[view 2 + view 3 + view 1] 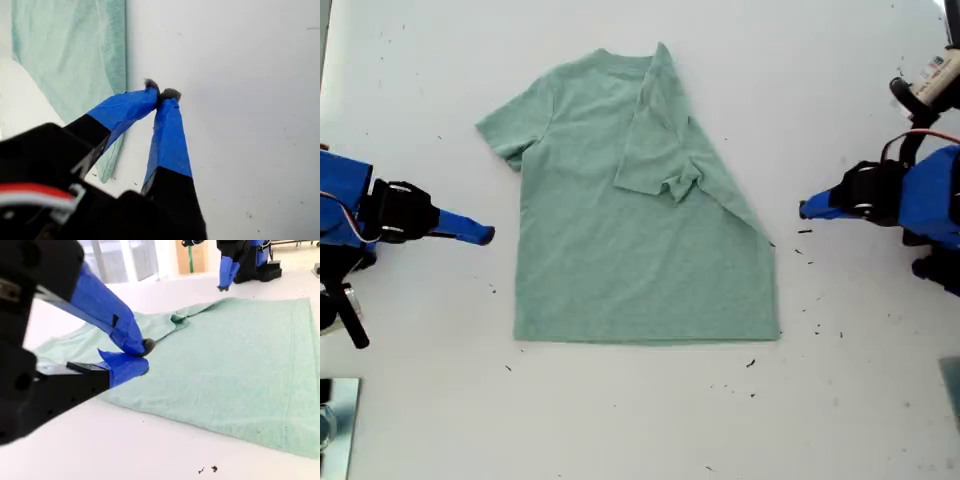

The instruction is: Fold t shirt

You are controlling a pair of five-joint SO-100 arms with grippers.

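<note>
**One sleeve folded, both grippers empty beside the shirt**

My second gripper [480,235] rests on the white table [620,420] with its jaws pinched together and nothing between them. The t shirt [620,260] lies just ahead of its tips, spread flat. The unfolded sleeve [510,130] sticks out ahead of this gripper and off to one side, nearer the collar.

Further across, the other sleeve [655,150] is already turned in over the chest, leaving a slanted edge. That edge runs down towards my first gripper [807,209], which sits just off the cloth with its tips shut on nothing.

I judge the open sleeve side comes next, and the risks lie there:
- A pinch that goes too deep could catch both layers, dragging the whole shirt towards my second gripper and loosening the fold already made.
- A shallow pinch on this soft knit could slip mid-lift and leave the sleeve bunched.
- The small crumple at the folded cuff could get pressed in under the next fold.
- Closed tips would push the edge and ruck it instead of gripping.
</note>
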